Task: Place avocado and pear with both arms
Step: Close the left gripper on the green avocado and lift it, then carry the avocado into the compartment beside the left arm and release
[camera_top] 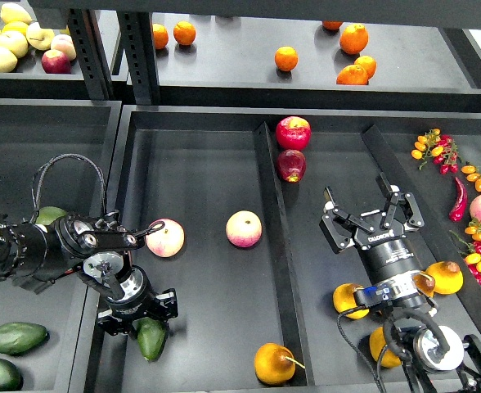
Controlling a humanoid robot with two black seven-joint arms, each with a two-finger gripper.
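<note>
The avocado [152, 339], smooth and green, lies at the front left of the middle tray's left compartment. My left gripper [138, 313] points down right over its upper end. Its fingers are spread wider than the fruit, one on each side. The pear [273, 363], golden orange with a thin brown stem, lies at the front of the same compartment beside the divider [277, 246]. My right gripper [370, 217] is open and empty. It hovers over the right compartment, well behind and to the right of the pear.
Two pink-yellow apples [165, 237] [244, 228] lie mid-compartment. Two red apples [293, 133] sit just right of the divider's far end. More golden fruits [346, 300] lie around my right wrist. Two dark avocados [16, 336] lie in the left tray. Oranges [286, 58] are on the back shelf.
</note>
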